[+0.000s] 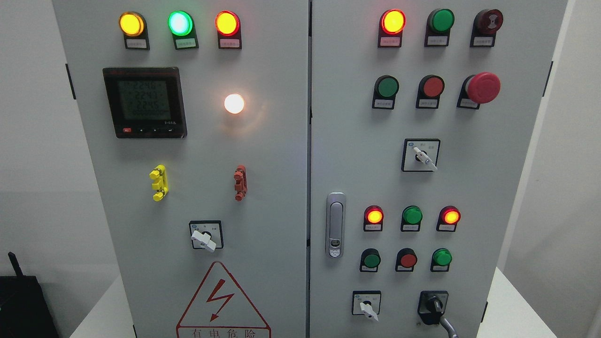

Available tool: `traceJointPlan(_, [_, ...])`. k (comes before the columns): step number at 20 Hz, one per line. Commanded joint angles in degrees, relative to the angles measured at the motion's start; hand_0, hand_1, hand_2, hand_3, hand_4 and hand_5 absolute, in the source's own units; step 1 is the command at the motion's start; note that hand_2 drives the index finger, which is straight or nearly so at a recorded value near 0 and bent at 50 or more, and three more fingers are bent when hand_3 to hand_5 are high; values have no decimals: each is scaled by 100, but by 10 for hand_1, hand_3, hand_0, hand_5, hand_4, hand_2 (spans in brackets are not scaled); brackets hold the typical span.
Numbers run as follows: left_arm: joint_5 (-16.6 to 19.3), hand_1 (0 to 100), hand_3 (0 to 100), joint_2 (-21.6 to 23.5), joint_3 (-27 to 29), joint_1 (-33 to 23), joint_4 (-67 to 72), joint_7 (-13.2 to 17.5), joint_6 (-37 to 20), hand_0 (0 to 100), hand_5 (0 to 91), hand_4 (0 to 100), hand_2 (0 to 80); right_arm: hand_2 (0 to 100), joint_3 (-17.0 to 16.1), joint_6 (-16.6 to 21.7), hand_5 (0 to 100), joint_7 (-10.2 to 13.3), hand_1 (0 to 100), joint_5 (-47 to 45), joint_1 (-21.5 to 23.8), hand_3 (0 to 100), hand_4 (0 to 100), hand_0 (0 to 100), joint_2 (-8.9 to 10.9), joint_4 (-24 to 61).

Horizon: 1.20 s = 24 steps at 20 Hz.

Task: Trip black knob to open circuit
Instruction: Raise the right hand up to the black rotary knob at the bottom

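Black knob [434, 304] lower right door; warning triangle [220, 300] reads "有电危险"; no hand visible.

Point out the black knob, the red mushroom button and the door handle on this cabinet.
black knob [435, 305], head view, on the knob's raised grip.
red mushroom button [483, 87], head view, on the middle of its round cap.
door handle [335, 224], head view, on the middle of the silver lever.
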State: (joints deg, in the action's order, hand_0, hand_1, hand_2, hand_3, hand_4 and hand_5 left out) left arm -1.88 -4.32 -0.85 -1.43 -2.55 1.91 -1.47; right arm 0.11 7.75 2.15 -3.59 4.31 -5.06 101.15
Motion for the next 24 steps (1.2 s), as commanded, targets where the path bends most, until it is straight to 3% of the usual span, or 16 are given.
traceJointPlan(1, [-14,389,0,1,14,12,0,2,-11,120,0,0,0,0,42,25,981,13,0,-1,-18,1000,1000,0,-13,150])
traceJointPlan(24, [-14,389,0,1,14,12,0,2,-20,120,0,0,0,0,103,-28,981,13,0,-1,-115,1000,1000,0,-4,80])
